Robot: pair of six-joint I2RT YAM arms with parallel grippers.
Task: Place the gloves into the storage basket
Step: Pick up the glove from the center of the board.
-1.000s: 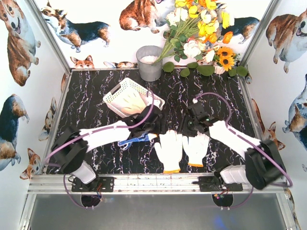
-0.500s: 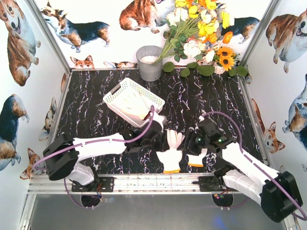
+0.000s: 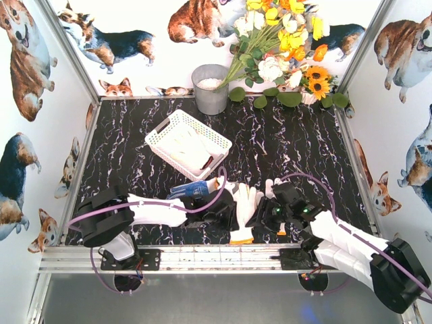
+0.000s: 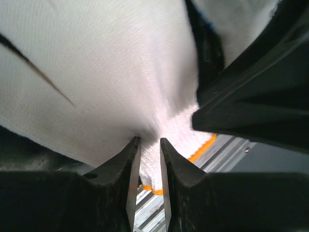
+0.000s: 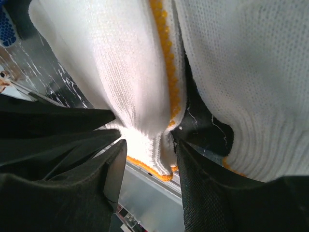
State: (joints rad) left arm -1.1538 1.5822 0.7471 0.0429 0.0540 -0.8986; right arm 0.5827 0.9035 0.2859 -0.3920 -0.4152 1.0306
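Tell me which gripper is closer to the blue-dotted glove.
Left. The left gripper sits just right of the blue-dotted glove, pinching the white glove; the right gripper is farther right, across that white glove.

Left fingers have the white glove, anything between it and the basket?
Only the blue-dotted glove, flat on the table near that path; lifting should clear it. Right fingers straddle the cuff of the white glove.
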